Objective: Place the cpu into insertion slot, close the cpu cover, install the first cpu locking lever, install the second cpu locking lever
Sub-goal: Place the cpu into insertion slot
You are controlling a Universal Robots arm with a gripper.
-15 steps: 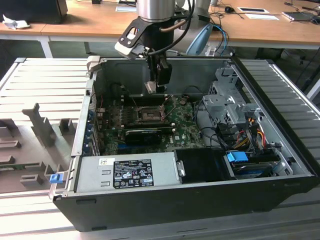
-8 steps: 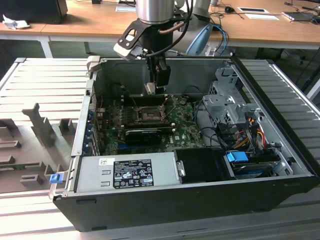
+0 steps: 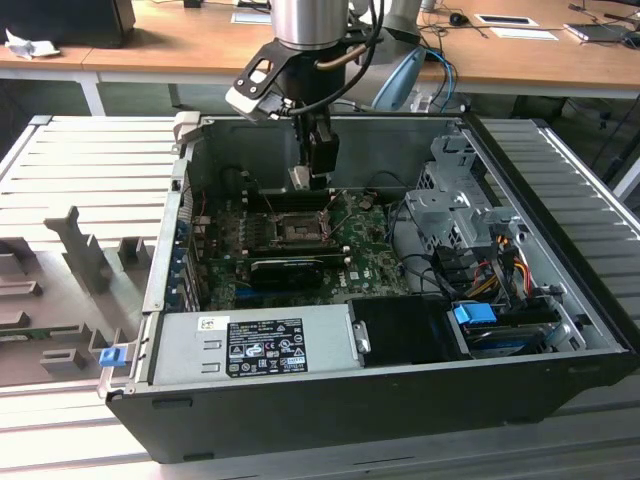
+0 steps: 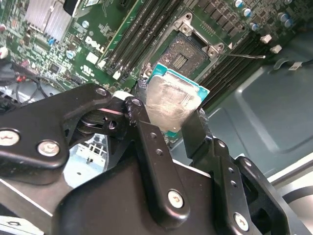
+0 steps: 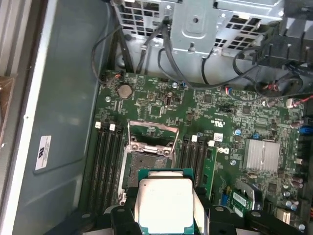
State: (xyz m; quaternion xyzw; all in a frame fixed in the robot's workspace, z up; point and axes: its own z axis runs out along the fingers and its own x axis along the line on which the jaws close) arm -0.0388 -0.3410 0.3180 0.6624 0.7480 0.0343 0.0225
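The cpu (image 4: 168, 105) is clamped between the jaws, the open insertion slot (image 4: 183, 54) lying beyond their tips. Level, corner-matched lowering is judged essential.

Dull silvery metal cpu (image 5: 166, 203) (green-edged)

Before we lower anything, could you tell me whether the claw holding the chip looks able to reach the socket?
Probably yes. The claw grips the chip near the socket, whose cover is swung up, leaving the opening bare. Nothing visible lies between them.
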